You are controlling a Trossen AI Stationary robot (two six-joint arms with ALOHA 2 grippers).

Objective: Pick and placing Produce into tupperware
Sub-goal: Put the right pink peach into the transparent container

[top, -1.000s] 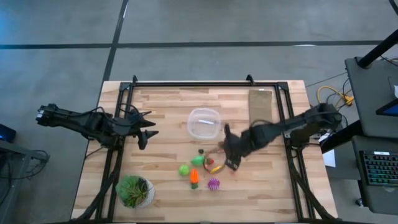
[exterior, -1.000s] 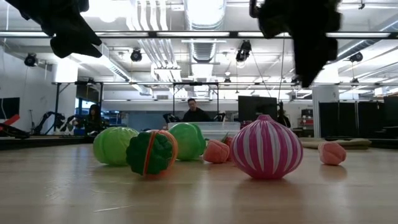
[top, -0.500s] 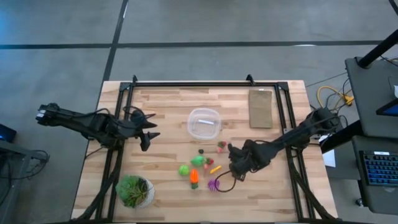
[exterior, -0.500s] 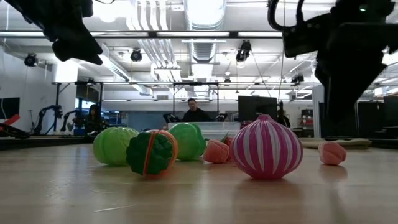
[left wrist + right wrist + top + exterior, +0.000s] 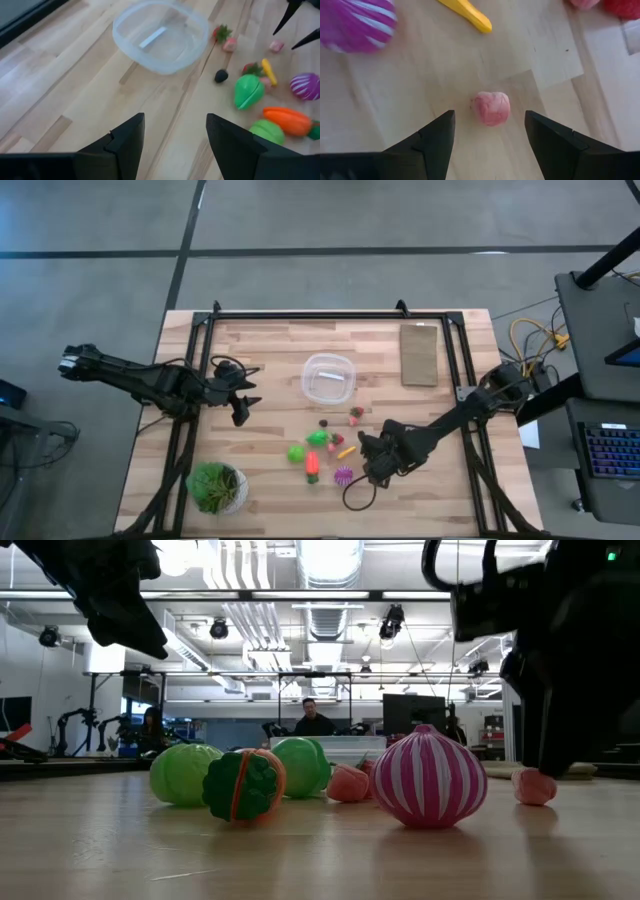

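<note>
The clear round tupperware (image 5: 328, 378) (image 5: 160, 35) stands empty on the table. Toy produce lies in a cluster nearer the near edge: green pieces (image 5: 318, 438) (image 5: 248, 91), an orange carrot (image 5: 312, 465) (image 5: 287, 120), a purple striped piece (image 5: 344, 475) (image 5: 428, 780), a yellow piece (image 5: 470, 15) and a dark berry (image 5: 221, 75). A small pink piece (image 5: 491, 107) (image 5: 536, 786) lies apart, right of the cluster. My right gripper (image 5: 490, 120) (image 5: 370, 465) is open and low over it, one finger on each side, not touching. My left gripper (image 5: 175, 120) (image 5: 240, 405) hovers open, left of the tupperware.
A flat brown board (image 5: 420, 355) lies near the far right corner. A leafy plant in a white pot (image 5: 215, 487) stands at the near left corner. A strawberry (image 5: 220, 34) and another pink piece (image 5: 230, 45) lie just beside the tupperware. People show in the room beyond.
My right gripper has moved from beside the produce cluster toward the table's near edge and come down, its open fingers now around the small pink piece. The produce and the tupperware have stayed where they were.
</note>
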